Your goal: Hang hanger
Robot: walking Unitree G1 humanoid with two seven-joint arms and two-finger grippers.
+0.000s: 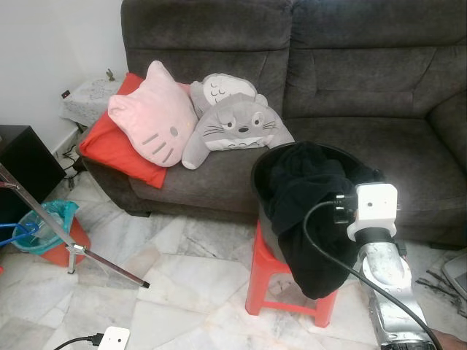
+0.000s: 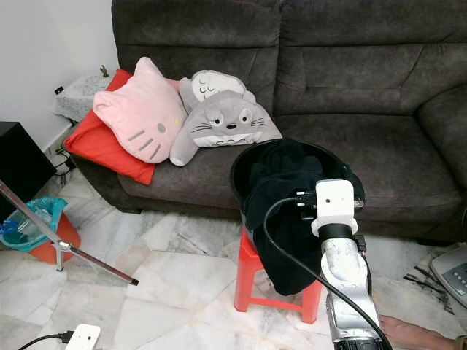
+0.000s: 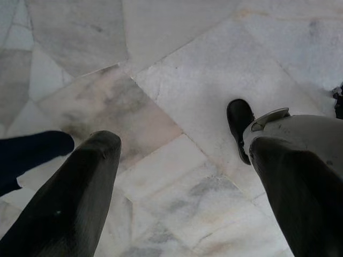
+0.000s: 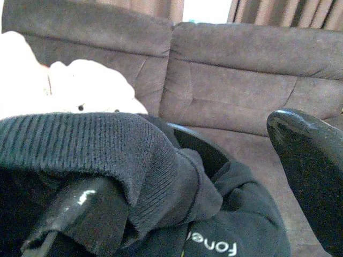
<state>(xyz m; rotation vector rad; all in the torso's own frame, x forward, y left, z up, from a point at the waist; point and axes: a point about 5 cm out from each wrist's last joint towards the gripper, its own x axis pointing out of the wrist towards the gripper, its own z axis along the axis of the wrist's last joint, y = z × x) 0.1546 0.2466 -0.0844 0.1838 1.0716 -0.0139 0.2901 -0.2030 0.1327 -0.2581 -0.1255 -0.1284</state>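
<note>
Far to the left of the basket (image 1: 261,166) a thin metal rack (image 1: 73,249) leg slants across the floor (image 3: 214,64). Just beyond it I see a curved blue shape that I take for the hanger (image 1: 16,232), though it is small and cut by the frame edge. It lies beside the bin (image 1: 52,217), and I cannot tell how its long axis runs.

The left gripper (image 3: 185,142) points down at bare marble, jaws spread wide with nothing between them. It is on the hanger's side of the basket, so I judge the left arm the nearer one for a pickup, with the hanger lying well away to its left.

The basket sits on a red stool (image 1: 264,281) in front of the sofa (image 1: 365,73), and a black garment (image 1: 306,204) spills over its front rim. The right gripper (image 4: 187,160) is right at the basket, on its right side, reaching in from the front. Its jaws are released and wide apart. The wrist view shows a ribbed fold of the garment draped over one finger (image 4: 80,209), while the other finger (image 4: 311,166) stands clear of the cloth, so nothing is pinched.

The coming move turns on this: the right jaws are at the basket, and the hanger and rack lie far off to the basket's left.
</note>
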